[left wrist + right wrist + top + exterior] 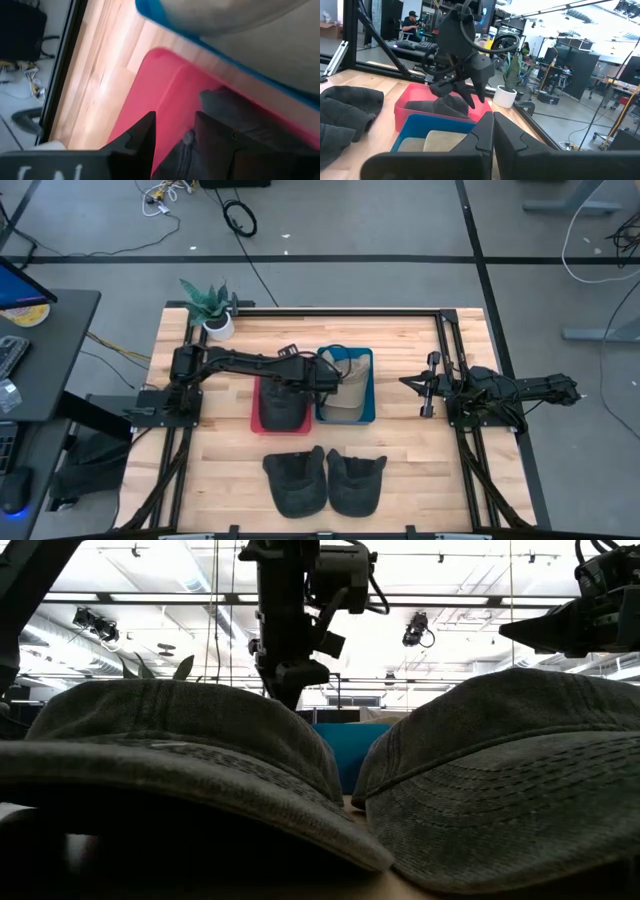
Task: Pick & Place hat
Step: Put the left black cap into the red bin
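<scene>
A potted green plant in a white pot [214,313] stands at the wooden table's [400,460] far left corner. The left gripper [300,385] reaches over a red plastic bin [262,420] holding a dark grey washed-cotton cap [284,409], crumpled inside; its fingers [142,137] are parted, released. Just beside, a blue bin [368,385] holds a beige cap [347,392]. Two more dark grey caps [325,480] lie side by side near the front edge. The right gripper [428,385] waits at the right, fingers pressed together.

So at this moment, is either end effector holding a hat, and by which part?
Nothing is held. The left end effector hangs open over the dark hat in the red bin. The right end effector waits shut at the table's right side.
</scene>
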### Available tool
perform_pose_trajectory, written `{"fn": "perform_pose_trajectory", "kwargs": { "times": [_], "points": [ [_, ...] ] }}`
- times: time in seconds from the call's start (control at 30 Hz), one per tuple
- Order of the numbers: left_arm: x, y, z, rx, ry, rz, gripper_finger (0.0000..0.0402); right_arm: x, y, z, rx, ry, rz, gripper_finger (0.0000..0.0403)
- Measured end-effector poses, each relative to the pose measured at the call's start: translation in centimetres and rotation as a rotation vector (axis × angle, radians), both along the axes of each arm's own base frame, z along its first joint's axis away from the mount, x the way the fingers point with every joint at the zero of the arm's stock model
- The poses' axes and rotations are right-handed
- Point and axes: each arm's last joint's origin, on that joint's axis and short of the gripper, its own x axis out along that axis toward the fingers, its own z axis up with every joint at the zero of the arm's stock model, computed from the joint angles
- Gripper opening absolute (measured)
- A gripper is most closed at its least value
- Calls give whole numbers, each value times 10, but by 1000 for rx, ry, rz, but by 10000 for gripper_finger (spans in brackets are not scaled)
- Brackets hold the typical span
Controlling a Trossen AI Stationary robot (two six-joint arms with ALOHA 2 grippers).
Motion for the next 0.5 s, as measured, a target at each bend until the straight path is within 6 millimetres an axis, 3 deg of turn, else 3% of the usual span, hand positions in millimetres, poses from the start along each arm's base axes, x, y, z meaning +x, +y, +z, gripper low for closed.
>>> {"fn": "perform_pose_trajectory", "kwargs": {
  "times": [0.27,0.5],
  "points": [
    [2,-4,-4,-4,19,-34,139,0,0,0,0,0,0,13],
    [-5,-30,13,-18,-2,-109,139,0,0,0,0,0,0,13]
  ]
}}
